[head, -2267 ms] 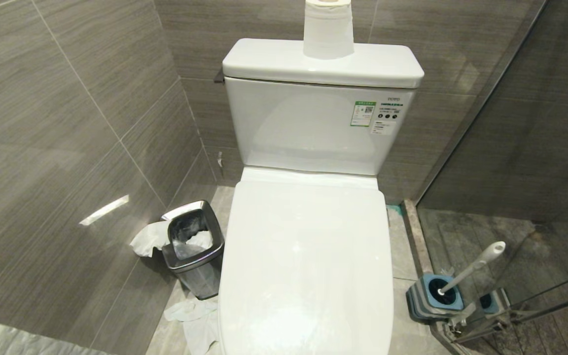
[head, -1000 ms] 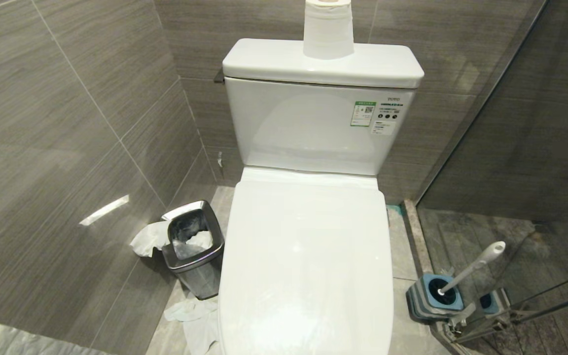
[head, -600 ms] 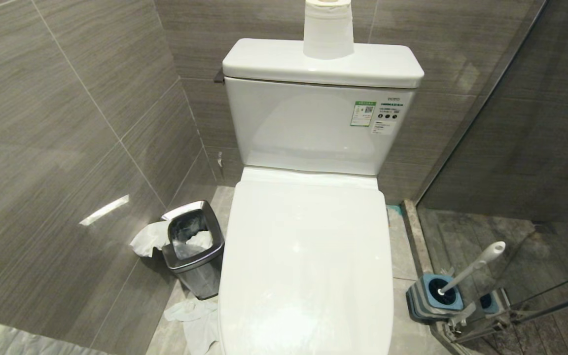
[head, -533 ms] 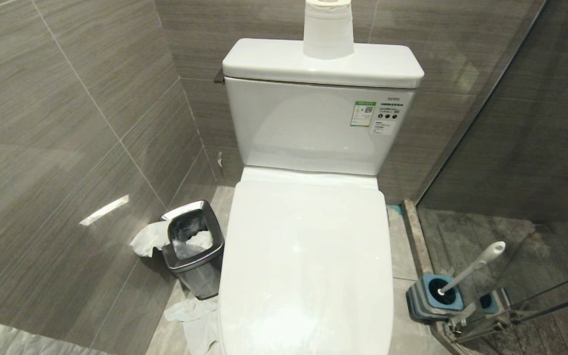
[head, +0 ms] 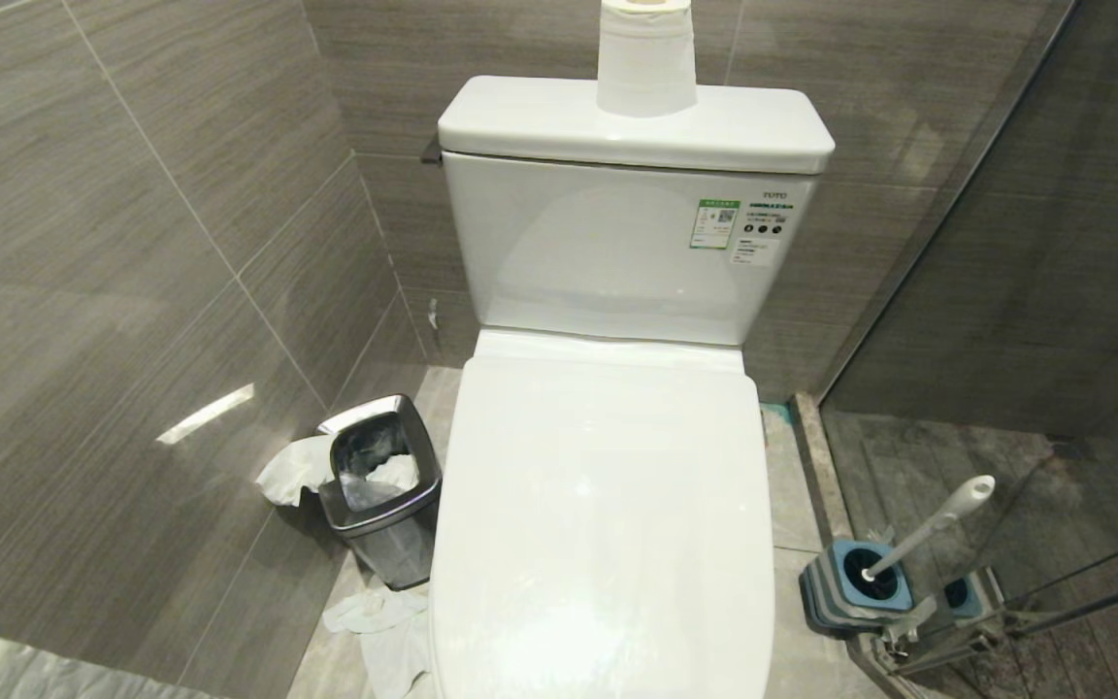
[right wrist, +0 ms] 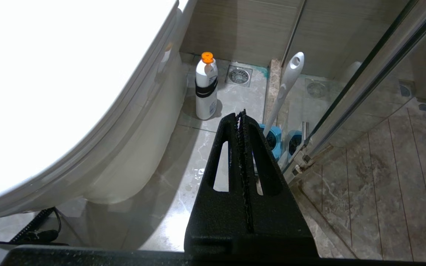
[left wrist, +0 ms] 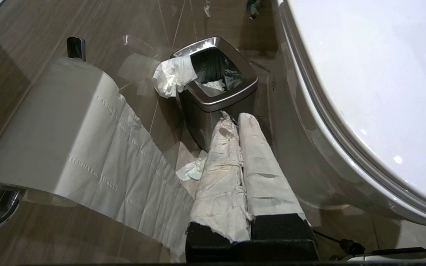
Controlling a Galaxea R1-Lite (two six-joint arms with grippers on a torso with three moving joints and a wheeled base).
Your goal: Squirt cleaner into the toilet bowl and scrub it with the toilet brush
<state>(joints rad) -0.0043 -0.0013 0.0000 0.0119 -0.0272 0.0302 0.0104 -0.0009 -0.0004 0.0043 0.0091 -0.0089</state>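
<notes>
Grey-tiled bathroom: both grippers, left (left wrist: 237, 120) and right (right wrist: 241, 114), hang low with jaws pressed together, empty. The lid (head: 608, 505) covers the toilet bowl (unopened). Beyond, the toilet brush (right wrist: 286, 87) leans beside what looks like the cleaner bottle (right wrist: 206, 87); a careless reach could topple either.

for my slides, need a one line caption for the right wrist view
Shut black right gripper above grey floor, right of closed white toilet, white orange-capped bottle ahead, white-handled toilet brush by glass.
</notes>
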